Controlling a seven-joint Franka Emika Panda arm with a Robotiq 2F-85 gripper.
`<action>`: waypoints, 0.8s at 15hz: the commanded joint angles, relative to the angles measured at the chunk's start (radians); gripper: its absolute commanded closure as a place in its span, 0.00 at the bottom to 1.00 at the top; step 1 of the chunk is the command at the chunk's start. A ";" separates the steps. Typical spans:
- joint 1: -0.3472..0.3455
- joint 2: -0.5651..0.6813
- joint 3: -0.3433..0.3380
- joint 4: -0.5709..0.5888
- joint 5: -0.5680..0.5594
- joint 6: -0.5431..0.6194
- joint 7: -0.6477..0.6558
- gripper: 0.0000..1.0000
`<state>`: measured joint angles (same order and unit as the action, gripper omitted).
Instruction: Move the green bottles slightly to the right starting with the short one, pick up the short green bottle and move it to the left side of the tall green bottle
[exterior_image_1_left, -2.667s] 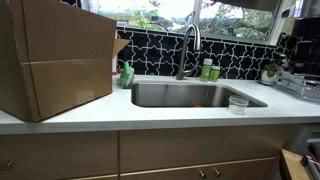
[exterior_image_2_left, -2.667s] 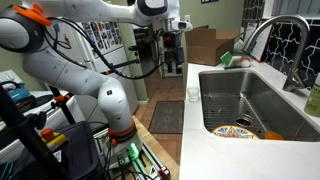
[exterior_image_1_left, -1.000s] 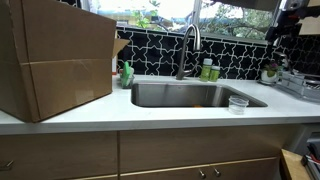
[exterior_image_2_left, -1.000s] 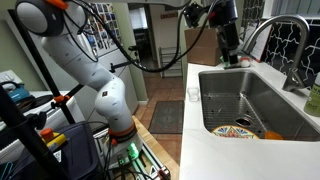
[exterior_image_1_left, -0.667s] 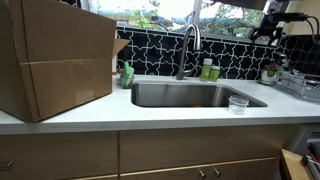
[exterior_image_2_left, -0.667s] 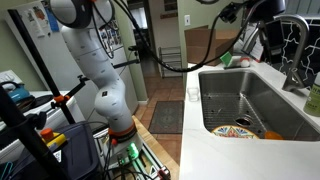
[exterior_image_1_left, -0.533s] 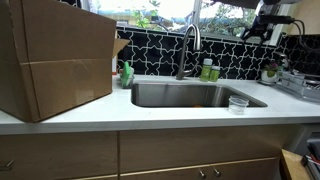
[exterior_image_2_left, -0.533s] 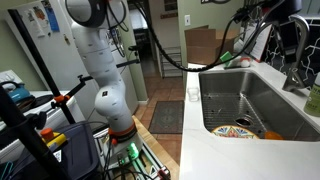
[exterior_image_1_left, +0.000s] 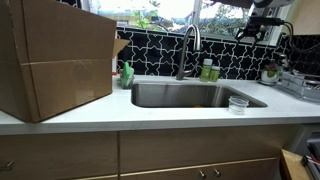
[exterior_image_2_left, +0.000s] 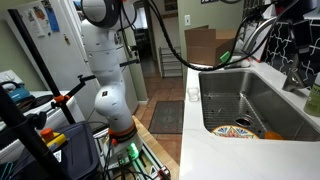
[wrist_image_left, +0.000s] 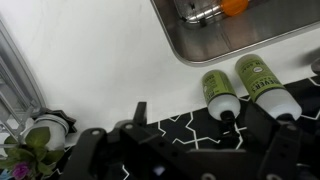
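Two small green bottles stand side by side on the counter behind the sink, right of the faucet, against the black patterned backsplash (exterior_image_1_left: 207, 70). In the wrist view the smaller, darker short green bottle (wrist_image_left: 221, 92) stands beside the larger, lighter tall green bottle (wrist_image_left: 265, 84). My gripper (exterior_image_1_left: 256, 26) hangs high above the counter, up and to the right of the bottles, apart from them. It also shows in an exterior view (exterior_image_2_left: 268, 22). In the wrist view the gripper (wrist_image_left: 200, 118) has its dark fingers spread wide and holds nothing.
A steel sink (exterior_image_1_left: 160, 96) with a tall faucet (exterior_image_1_left: 188, 45) fills the middle. A big cardboard box (exterior_image_1_left: 55, 60) stands on the counter, with a bright green pointed bottle (exterior_image_1_left: 127, 74) next to it. A clear cup (exterior_image_1_left: 237, 103), a potted plant (exterior_image_1_left: 270, 72) and a rack (exterior_image_1_left: 305, 86) stand nearby.
The arm has swung in from away from the counter, towards the sink. The gripper now hangs high near the faucet and bottles. The bottles have not moved.
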<state>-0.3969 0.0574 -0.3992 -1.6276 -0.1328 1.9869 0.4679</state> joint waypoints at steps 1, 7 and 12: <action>-0.019 0.085 -0.016 0.083 0.034 -0.020 -0.016 0.00; -0.088 0.269 -0.015 0.266 0.126 -0.012 -0.248 0.00; -0.094 0.303 -0.006 0.289 0.133 0.138 -0.309 0.00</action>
<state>-0.4913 0.3610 -0.4045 -1.3371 0.0015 2.1269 0.1582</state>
